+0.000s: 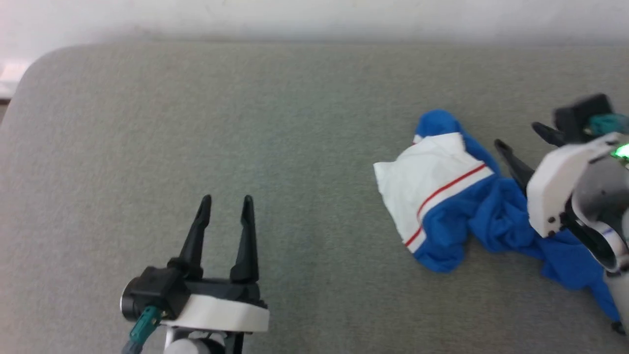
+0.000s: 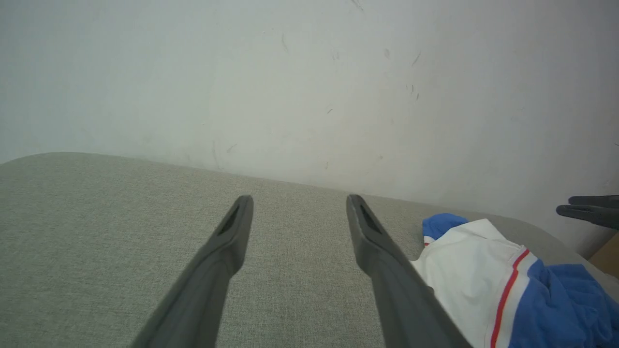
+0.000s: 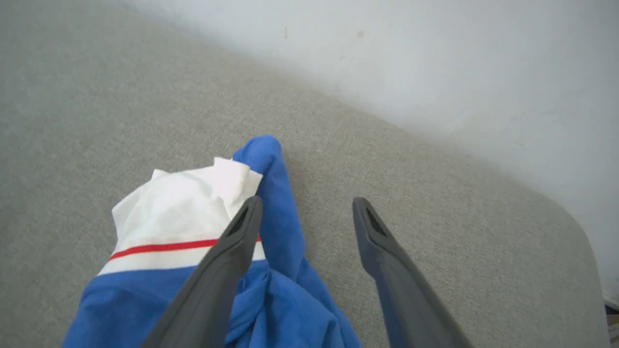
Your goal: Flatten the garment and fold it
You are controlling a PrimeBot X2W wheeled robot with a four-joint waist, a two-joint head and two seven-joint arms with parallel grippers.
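The garment point(image 1: 442, 196) lies bunched toward the grey worktop's point(image 1: 295, 123) right end, with wide bare surface on its left; left gripper point(image 1: 227, 199) fingers apart there, right gripper point(image 1: 517, 134) fingers apart over the blue folds

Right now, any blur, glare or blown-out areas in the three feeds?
Head view: right gripper and its pale forearm are smeared, the green light blooms, the wall at top is washed out; left gripper and T-shirt are fairly crisp. Left wrist view: flat, even light, no glare. Right wrist view: the grey fabric surface goes soft toward the wall at upper right.
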